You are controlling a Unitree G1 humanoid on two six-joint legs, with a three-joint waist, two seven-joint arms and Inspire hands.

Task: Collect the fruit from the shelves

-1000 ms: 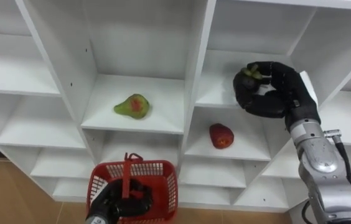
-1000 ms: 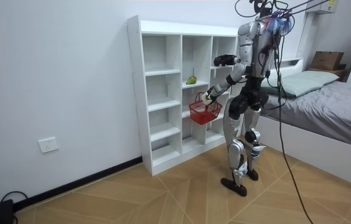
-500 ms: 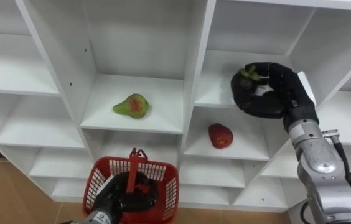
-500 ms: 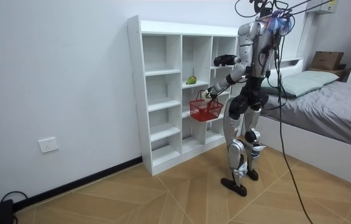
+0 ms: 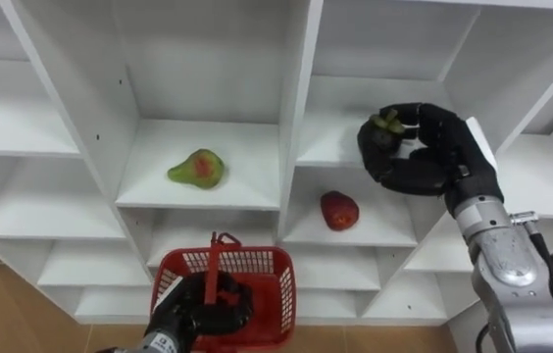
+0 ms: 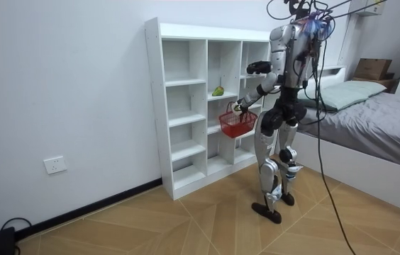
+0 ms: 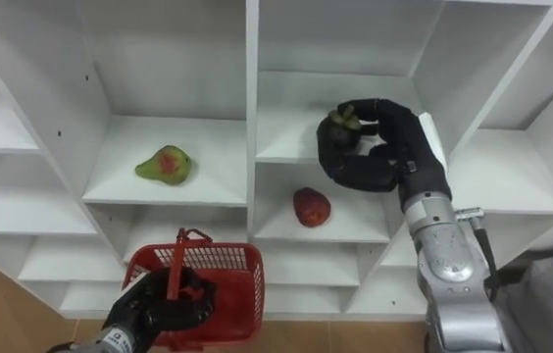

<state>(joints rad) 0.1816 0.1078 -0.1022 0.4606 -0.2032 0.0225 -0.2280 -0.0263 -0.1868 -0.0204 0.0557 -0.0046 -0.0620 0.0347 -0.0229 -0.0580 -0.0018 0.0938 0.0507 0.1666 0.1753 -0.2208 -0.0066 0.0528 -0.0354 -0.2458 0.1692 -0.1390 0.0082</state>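
My right hand is curled round a dark mangosteen with a green cap, in front of the white closet's upper right shelf. A green-and-red pear-shaped fruit lies on the middle shelf to the left. A red fruit rests on the shelf below my right hand. My left hand grips the upright handle of a red mesh basket, held low in front of the lower shelves. The room view has me standing upright before the closet with the basket raised at waist height.
The closet's other compartments are bare white shelves with vertical dividers. A bed stands behind me at the room view's right. Wooden floor lies below the closet, and a wall socket sits at the room view's left.
My right hand has drawn the mangosteen slightly out from the shelf. The basket in my left hand has moved right and a little up.
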